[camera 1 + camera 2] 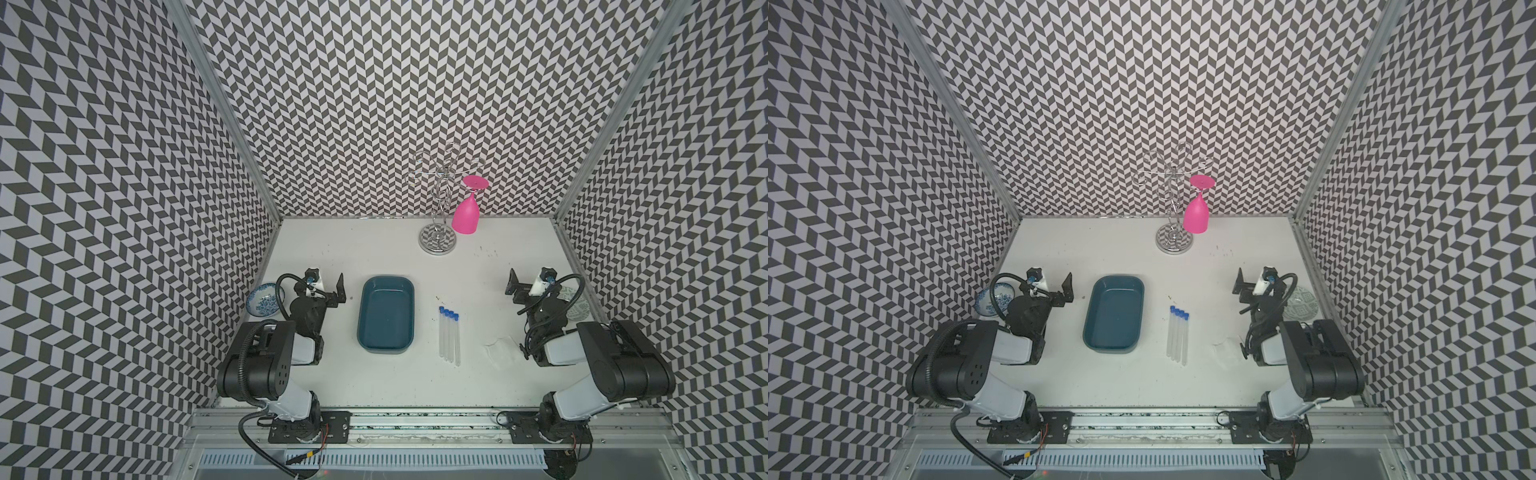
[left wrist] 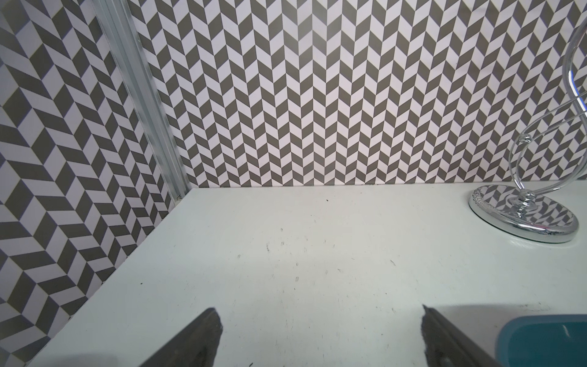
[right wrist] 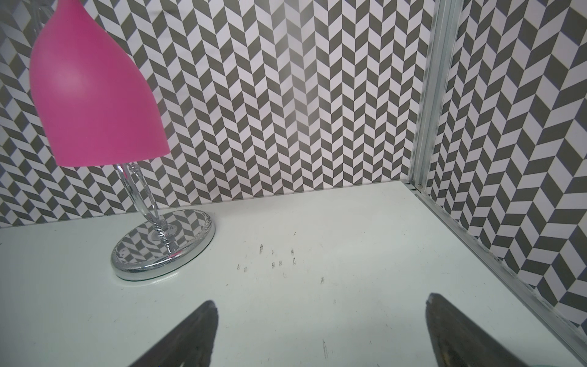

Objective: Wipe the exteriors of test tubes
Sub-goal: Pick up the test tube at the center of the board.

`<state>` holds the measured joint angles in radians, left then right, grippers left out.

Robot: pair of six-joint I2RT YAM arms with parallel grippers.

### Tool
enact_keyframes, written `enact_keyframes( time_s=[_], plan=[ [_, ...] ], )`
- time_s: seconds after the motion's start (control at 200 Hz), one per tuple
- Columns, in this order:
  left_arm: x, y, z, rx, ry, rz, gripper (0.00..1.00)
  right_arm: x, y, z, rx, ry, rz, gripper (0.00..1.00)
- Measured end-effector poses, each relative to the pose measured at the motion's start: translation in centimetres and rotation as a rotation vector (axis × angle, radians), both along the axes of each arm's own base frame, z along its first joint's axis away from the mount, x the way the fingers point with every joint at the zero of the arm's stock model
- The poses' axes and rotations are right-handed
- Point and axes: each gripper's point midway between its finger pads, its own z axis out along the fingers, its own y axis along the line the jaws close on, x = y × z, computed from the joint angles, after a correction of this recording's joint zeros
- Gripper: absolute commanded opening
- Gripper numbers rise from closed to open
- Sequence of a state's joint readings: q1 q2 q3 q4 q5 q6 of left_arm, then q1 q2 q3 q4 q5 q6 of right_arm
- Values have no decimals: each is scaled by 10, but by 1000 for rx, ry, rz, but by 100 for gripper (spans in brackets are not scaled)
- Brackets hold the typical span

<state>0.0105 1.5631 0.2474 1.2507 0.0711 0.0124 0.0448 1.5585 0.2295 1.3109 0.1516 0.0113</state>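
Observation:
Several clear test tubes (image 1: 449,337) (image 1: 1178,337) with blue caps lie side by side on the white table, caps toward the back wall, just right of the teal tray (image 1: 386,320) (image 1: 1115,316). A white tissue wad (image 1: 500,352) (image 1: 1224,347) lies right of them. My left gripper (image 1: 337,291) (image 1: 1066,289) (image 2: 317,317) hovers left of the tray, open and empty. Back and to the right of the tubes, my right gripper (image 1: 513,286) (image 1: 1241,286) (image 3: 320,308) is open too, with only bare table between its fingers. Neither wrist view shows the tubes.
A chrome wire rack (image 1: 437,243) (image 2: 524,219) (image 3: 162,248) stands at the back with a pink glass (image 1: 465,216) (image 3: 95,95) hanging upside down on it. A blue-patterned bowl (image 1: 265,300) sits at the left wall, a patterned plate (image 1: 578,309) at the right wall.

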Motion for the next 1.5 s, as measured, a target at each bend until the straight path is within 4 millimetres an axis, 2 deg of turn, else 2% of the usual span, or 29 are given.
enact_keyframes(
  time_s=[0.2, 0.3, 0.396, 0.456, 0.541, 0.606, 0.696, 0.766, 0.851, 0.961, 1.062, 1.247, 1.502],
  plan=[
    [0, 0, 0, -3, 0, -2, 100, -2, -7, 7, 32, 37, -54, 100],
    [0, 0, 1, -2, -2, -3, 100, 20, -4, 33, 82, 99, -48, 93],
    [0, -4, 4, 8, 27, 12, 100, 41, 13, 64, 115, 154, 21, 91],
    [11, -13, 22, 3, 39, 13, 100, 44, 27, 68, 127, 215, 73, 88],
    [26, -27, 69, -18, 7, 3, 100, 40, 46, 52, 146, 344, 134, 80],
    [27, -41, 100, -33, -14, -25, 100, 33, 63, 31, 163, 459, 181, 79],
    [15, -67, 119, -59, -3, -90, 99, 20, 94, -3, 155, 616, 246, 77],
    [-1, -90, 116, -80, 26, -153, 100, 7, 121, -30, 132, 735, 298, 73],
    [-23, -114, 104, -103, 63, -237, 99, -8, 146, -61, 114, 859, 347, 64],
    [-44, -129, 85, -121, 123, -299, 100, -19, 160, -90, 106, 974, 358, 57],
    [-54, -136, 79, -130, 152, -328, 99, -28, 169, -108, 98, 1047, 359, 54],
    [-70, -145, 71, -158, 178, -380, 99, -46, 185, -120, 89, 1111, 369, 52],
    [-85, -150, 62, -192, 199, -417, 99, -67, 195, -110, 90, 1140, 374, 49]
  ],
)
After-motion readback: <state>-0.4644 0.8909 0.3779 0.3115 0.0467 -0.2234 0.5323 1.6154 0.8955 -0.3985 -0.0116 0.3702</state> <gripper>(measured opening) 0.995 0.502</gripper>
